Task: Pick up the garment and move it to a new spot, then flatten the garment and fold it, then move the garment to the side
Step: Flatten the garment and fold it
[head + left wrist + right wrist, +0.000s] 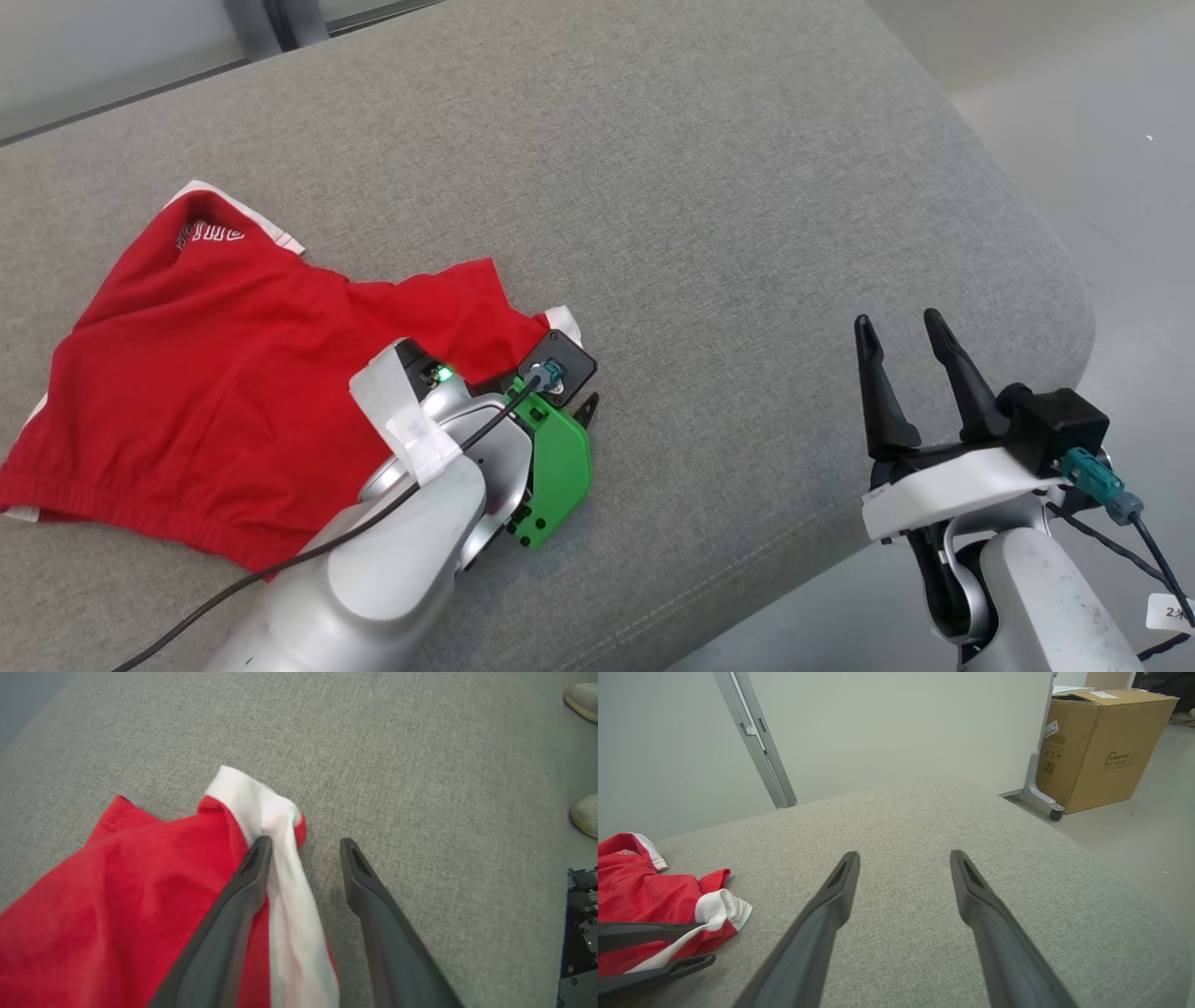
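Note:
The red garment (pixel 205 373) with white trim lies crumpled on the left half of the grey cushion (pixel 700 187). My left gripper (pixel 306 847) is low over the garment's right corner, its fingers spread apart. The white-trimmed leg end (pixel 261 807) lies between them, resting against the left finger (pixel 243 891); the right finger touches no cloth. In the right wrist view the same corner (pixel 721 907) sits between the left gripper's parted fingers (pixel 668 966). My right gripper (pixel 898 322) hangs open and empty near the cushion's front right edge, well clear of the garment.
The cushion's rounded right edge (pixel 1074 308) drops to pale floor (pixel 1120 140). A cardboard box (pixel 1101 746) stands on the floor beyond the far right corner, beside a wheeled panel foot (pixel 1038 793). A person's shoes (pixel 584 695) show past the cushion's edge.

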### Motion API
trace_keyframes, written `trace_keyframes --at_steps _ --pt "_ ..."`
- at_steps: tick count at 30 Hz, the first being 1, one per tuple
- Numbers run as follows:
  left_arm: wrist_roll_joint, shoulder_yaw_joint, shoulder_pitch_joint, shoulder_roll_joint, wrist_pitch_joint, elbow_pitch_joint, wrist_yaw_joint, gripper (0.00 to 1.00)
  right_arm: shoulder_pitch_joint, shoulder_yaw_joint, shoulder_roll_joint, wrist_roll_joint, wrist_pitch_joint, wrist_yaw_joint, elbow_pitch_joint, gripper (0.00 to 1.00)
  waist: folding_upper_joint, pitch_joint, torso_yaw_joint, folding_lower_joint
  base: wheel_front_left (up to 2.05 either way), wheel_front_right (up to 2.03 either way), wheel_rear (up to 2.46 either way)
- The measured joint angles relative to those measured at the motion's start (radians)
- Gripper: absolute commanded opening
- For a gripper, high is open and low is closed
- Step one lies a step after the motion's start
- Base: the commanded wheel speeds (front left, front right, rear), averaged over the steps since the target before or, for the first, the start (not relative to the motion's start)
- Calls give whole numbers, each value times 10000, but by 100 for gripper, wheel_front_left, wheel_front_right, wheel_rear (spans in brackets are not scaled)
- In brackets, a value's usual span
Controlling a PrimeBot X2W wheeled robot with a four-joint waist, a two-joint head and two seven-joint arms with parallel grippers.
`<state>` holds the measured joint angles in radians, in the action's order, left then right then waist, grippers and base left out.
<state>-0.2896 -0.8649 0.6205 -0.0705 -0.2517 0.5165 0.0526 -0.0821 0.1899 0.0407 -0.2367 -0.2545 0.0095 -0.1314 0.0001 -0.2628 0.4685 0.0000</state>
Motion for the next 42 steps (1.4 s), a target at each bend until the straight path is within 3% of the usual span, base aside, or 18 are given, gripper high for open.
trace_keyframes --at_steps 9,18,25,31,42 --pt "-71 360 -65 -92 115 -29 -232 100 -130 -391 107 623 0 215 -63 100 0 -52 -723 0 0 0 0" --pt "-1007 1402 -727 40 1114 -1129 -865 100 -414 -42 665 1162 0 713 -769 100 0 276 -1932 0 0 0 0" --pt "-1599 1988 -1883 92 1561 -1724 -1241 100 -408 222 1346 1459 2 874 -1697 100 0 604 -2894 0 0 0 0" --pt "-2075 2334 -3045 -127 1645 -1946 -1375 100 -400 508 1833 1868 2 949 -2322 100 0 836 -3750 0 0 0 0" --pt "-3026 2612 -4000 -151 1630 -2324 -1407 100 -1235 1235 1768 2038 2 1047 -3551 100 -1 1076 -4994 0 0 0 0"
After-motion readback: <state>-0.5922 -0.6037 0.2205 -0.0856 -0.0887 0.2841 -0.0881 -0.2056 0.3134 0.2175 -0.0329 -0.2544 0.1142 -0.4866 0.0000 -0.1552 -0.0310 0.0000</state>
